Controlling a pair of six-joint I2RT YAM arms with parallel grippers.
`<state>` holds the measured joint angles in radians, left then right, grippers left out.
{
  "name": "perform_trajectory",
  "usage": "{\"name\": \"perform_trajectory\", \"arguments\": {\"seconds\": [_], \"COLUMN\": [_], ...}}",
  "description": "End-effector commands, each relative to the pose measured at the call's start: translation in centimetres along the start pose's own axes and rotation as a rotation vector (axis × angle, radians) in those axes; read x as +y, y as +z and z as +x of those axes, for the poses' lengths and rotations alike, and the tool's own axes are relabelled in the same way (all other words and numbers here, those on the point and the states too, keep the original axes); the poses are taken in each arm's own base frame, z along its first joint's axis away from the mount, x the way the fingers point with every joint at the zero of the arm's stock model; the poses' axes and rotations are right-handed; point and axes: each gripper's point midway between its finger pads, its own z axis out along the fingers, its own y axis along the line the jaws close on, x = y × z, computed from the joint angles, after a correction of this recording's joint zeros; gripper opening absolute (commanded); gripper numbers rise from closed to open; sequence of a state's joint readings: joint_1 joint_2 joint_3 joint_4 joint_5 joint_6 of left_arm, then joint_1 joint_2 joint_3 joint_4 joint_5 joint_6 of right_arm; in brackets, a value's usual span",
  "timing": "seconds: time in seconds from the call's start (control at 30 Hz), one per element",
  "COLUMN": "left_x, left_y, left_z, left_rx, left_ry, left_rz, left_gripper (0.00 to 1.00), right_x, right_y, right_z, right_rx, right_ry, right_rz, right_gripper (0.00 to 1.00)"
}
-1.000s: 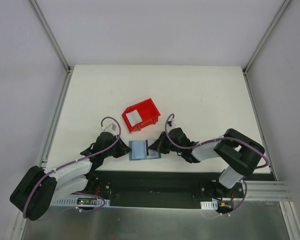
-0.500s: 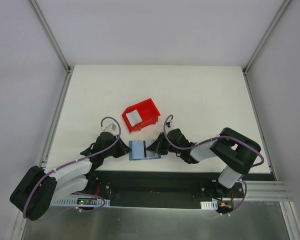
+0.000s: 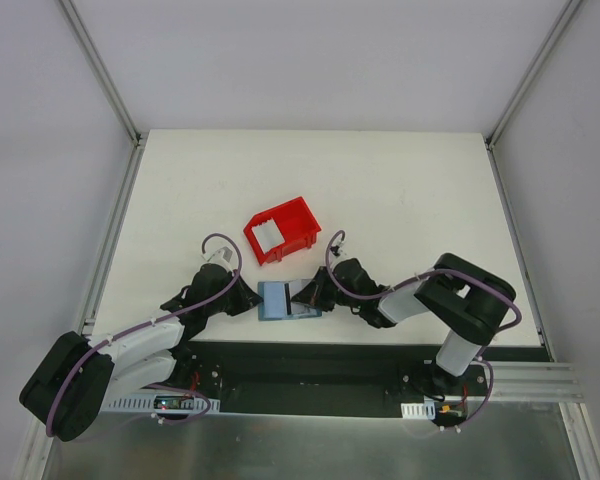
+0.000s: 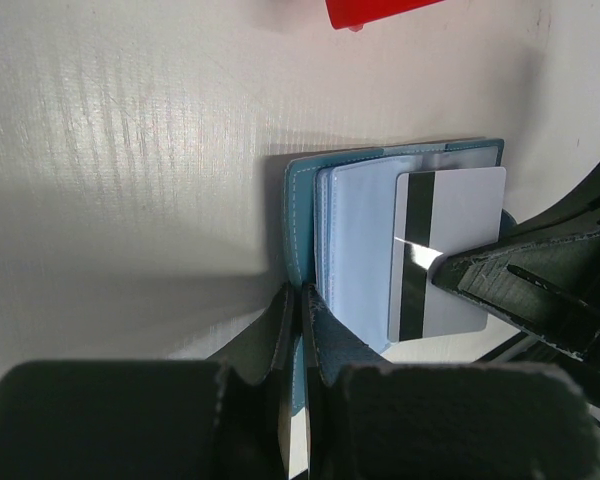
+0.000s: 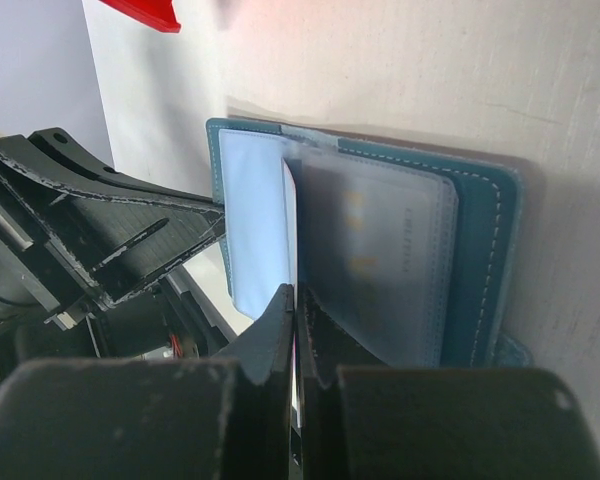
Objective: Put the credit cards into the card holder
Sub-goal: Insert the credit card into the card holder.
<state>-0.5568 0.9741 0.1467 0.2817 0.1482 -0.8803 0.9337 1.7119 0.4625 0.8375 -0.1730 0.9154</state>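
Observation:
The teal card holder (image 3: 276, 301) lies open near the table's front edge, its light blue pockets (image 4: 355, 230) facing up. My left gripper (image 3: 248, 300) is shut on the holder's left edge (image 4: 298, 250) and pins it down. My right gripper (image 3: 308, 297) is shut on a white credit card with a black stripe (image 4: 450, 250). It holds the card over the holder's right half, leading edge (image 5: 291, 210) at the pockets. A clear sleeve (image 5: 380, 260) on the right flap shows another card inside. Another white card (image 3: 268, 235) lies in the red bin.
The red plastic bin (image 3: 282, 229) stands just behind the holder, open side toward the arms. The two grippers face each other across the holder, a few centimetres apart. The table's front edge and the black base rail (image 3: 310, 365) are just in front of the grippers.
My right gripper has moved a little to the left with the card, further over the holder. The left gripper and the holder have stayed in place.

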Motion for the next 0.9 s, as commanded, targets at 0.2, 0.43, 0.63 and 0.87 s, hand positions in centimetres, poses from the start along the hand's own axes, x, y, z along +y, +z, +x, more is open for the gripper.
{"name": "perform_trajectory", "arguments": {"seconds": [0.2, 0.43, 0.63, 0.87], "left_x": [0.9, 0.9, 0.9, 0.8], "left_y": [0.1, 0.1, 0.1, 0.1], "left_z": [0.7, 0.7, 0.8, 0.7], "left_rx": [0.016, 0.016, 0.018, 0.019], "left_ry": [0.000, -0.001, 0.000, 0.003], "left_rz": [-0.021, -0.021, -0.022, -0.019], "left_gripper": [0.00, 0.00, 0.00, 0.00], "right_x": [-1.5, -1.4, -1.0, 0.2], "right_y": [-0.5, -1.2, -1.3, -0.6], "right_z": [-1.8, -2.1, -1.2, -0.7], "right_rx": [-0.051, -0.062, -0.034, -0.014], "right_ry": [-0.011, -0.031, -0.051, -0.071], "right_rz": [0.037, 0.044, 0.039, 0.008], "right_gripper": [0.00, 0.00, 0.00, 0.00]}}
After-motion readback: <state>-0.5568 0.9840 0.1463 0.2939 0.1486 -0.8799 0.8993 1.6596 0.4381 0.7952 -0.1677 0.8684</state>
